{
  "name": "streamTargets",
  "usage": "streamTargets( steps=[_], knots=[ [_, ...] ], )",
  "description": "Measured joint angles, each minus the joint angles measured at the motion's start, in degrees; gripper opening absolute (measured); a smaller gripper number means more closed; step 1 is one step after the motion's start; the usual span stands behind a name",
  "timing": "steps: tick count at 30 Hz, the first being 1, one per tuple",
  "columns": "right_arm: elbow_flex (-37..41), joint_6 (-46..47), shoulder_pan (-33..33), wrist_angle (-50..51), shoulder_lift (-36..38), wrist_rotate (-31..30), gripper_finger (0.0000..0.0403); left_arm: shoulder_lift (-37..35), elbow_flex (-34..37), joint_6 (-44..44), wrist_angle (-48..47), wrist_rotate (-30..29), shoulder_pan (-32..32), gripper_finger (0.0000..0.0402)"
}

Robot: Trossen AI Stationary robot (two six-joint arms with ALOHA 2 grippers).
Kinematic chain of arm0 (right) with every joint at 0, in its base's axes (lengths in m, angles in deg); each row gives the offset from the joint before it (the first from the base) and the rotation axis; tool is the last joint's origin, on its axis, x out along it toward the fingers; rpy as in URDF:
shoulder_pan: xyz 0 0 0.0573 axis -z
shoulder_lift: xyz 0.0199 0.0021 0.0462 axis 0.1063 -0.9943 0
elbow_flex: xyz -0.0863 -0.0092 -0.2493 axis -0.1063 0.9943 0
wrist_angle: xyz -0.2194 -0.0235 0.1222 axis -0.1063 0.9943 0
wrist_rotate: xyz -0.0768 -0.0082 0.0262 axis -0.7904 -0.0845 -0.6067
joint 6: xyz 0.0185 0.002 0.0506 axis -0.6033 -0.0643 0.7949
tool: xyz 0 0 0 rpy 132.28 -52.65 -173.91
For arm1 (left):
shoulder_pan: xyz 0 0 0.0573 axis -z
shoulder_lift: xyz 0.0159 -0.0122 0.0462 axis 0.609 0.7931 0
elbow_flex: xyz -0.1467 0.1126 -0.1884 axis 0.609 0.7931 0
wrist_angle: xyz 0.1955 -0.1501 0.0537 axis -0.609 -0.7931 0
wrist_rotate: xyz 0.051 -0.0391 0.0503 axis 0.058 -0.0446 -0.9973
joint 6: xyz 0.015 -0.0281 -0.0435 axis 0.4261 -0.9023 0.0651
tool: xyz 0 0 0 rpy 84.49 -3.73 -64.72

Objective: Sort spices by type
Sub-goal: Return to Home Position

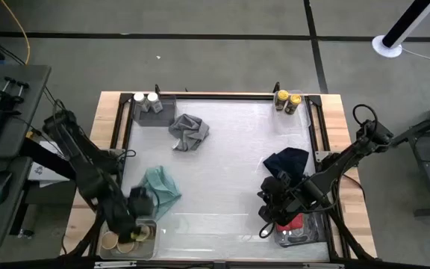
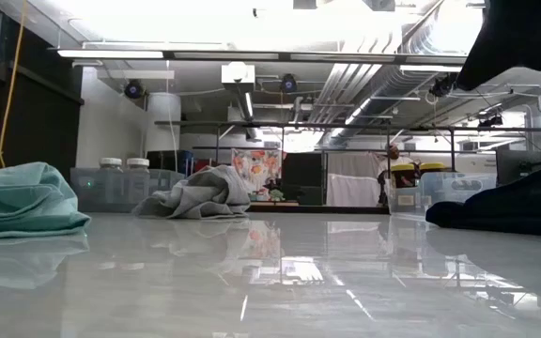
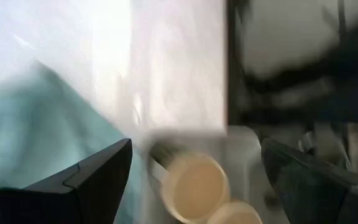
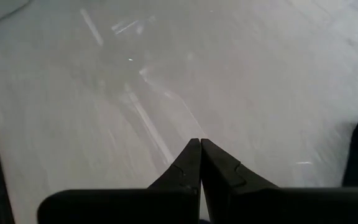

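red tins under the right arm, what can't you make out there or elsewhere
Red tins: high view, the right arm covers most of them; count unclear.
Tan-lidded jars: left wrist view, blurred, one cut off by the bottom edge.
Yellow-lidded jars: high view, too small to read labels.

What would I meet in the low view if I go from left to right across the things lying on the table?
teal cloth → two white-lidded jars → grey cloth → two yellow-lidded jars → navy cloth
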Motion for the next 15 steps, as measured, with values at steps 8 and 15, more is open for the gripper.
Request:
streamTargets(
  steps=[8, 15],
  knots=[
    [0.00, -0.03, 2.77, -0.09, 7.33, -0.16, 0.0000, -13.38, -0.17, 5.08, -4.10, -32.04, -8.82, 0.0301],
    [0.00, -6.29, 7.20, -0.35, 17.11, -3.59, 0.0000, -25.64, 16.51, 15.49, 14.17, -44.92, -21.75, 0.0070]
  ],
)
